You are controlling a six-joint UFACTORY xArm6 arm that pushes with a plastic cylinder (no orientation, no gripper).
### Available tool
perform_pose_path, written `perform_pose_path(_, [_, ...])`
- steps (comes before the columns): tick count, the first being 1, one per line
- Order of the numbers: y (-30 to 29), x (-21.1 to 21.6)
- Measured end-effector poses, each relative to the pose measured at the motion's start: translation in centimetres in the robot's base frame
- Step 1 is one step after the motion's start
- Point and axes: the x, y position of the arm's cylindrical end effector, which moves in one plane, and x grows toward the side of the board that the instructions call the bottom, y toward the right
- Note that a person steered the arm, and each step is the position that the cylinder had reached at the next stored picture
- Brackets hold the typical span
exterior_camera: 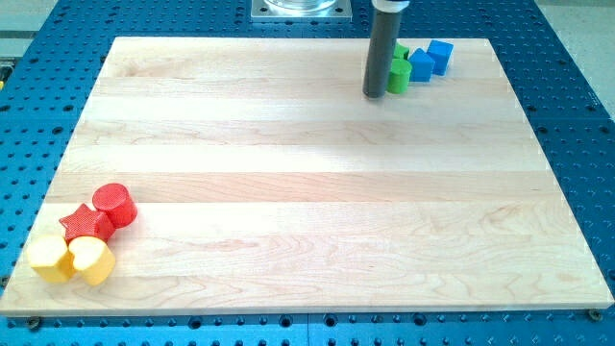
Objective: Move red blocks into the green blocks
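Red cylinder (115, 203) and red star (86, 224) lie at the table's (307, 192) lower left; green blocks (399, 72) sit upper right. My tip (374, 94), a bare rod holding nothing, touches the greens, so the reds lie diagonally far down-left.

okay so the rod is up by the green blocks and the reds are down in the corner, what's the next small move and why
Probably slide my tip away from the green blocks toward the view's bottom left, to come in behind the red cylinder and red star. They sit far across the board, against two yellow blocks, so pushing from below-left would send them toward the greens.
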Motion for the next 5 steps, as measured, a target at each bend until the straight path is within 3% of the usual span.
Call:
perform_pose_path(3, [0.6, 0.3])
perform_pose_path(5, [-5.3, 10.7])
